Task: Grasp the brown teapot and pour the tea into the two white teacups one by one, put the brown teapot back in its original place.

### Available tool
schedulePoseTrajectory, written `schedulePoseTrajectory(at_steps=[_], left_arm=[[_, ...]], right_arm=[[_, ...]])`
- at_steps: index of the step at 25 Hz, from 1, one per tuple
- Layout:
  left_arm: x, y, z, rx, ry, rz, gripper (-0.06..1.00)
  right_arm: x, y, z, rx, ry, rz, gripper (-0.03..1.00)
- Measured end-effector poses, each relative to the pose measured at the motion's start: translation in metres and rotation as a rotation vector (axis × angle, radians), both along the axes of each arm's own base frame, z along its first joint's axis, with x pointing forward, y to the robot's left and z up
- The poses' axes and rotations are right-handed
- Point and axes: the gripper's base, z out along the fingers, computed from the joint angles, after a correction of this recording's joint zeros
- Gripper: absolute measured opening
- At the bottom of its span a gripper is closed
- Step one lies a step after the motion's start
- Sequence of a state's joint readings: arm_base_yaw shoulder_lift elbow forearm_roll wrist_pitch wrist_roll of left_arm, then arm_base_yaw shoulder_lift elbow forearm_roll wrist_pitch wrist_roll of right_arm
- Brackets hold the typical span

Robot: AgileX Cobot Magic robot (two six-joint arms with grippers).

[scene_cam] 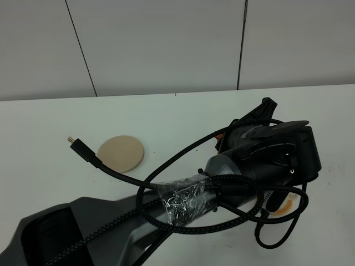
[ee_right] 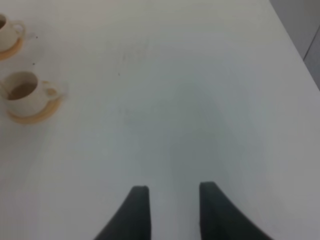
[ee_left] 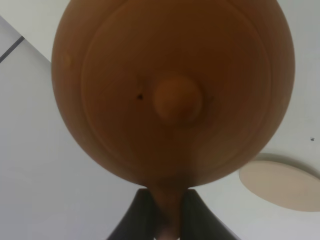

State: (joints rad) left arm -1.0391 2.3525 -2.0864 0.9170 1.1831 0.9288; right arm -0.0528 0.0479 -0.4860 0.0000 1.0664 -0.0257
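The brown teapot (ee_left: 170, 90) is off the counter (scene_cam: 50, 116), held by its loop handle (ee_left: 167, 202). The left end effector (ee_left: 167, 220) is pinched narrow on that handle. In the left wrist view the pot fills most of the frame, lid towards the camera. It is a smooth, round, matt terracotta body with a ringed lid and a round knob (ee_left: 177, 97). I cannot see its spout.

The high view hides the pot itself, but the left arm (scene_cam: 260, 155) reaches across to the right side of the counter, where I take the cups to be.

In the right wrist view, one white teacup (ee_right: 22, 92) stands on its orange coaster (ee_right: 37, 115) and holds brownish tea (ee_right: 20, 91). The second teacup (ee_right: 6, 32) sits just beside it and is cut by the frame edge, so its fill is unclear.

My reading is that pouring is at or near its end, and the return trip comes next. If the second cup needs tea, tilt slowly with the spout low over its mouth. After that:

- Bring the pot level before moving it, so nothing drips.
- Keep the pinch on the handle firm.
- Carry the pot left to the pale beige saucer (scene_cam: 121, 153), which lies bare on the left-middle of the counter.
- Centre the pot over the saucer, lower it until the base sits flat, and only then release.

The right end effector (ee_right: 173, 187) hangs partly open and empty over bare counter, well apart from the cups.
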Motion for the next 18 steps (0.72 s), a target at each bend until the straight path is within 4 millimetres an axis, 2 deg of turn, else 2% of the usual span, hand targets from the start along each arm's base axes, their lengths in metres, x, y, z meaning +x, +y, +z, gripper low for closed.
schedulePoseTrajectory(at_steps=[18], left_arm=[[0.0000, -0.0001, 0.0000, -0.001, 0.000, 0.000, 0.17]], right_arm=[[0.0000, 0.0000, 0.0000, 0.000, 0.000, 0.000, 0.24]])
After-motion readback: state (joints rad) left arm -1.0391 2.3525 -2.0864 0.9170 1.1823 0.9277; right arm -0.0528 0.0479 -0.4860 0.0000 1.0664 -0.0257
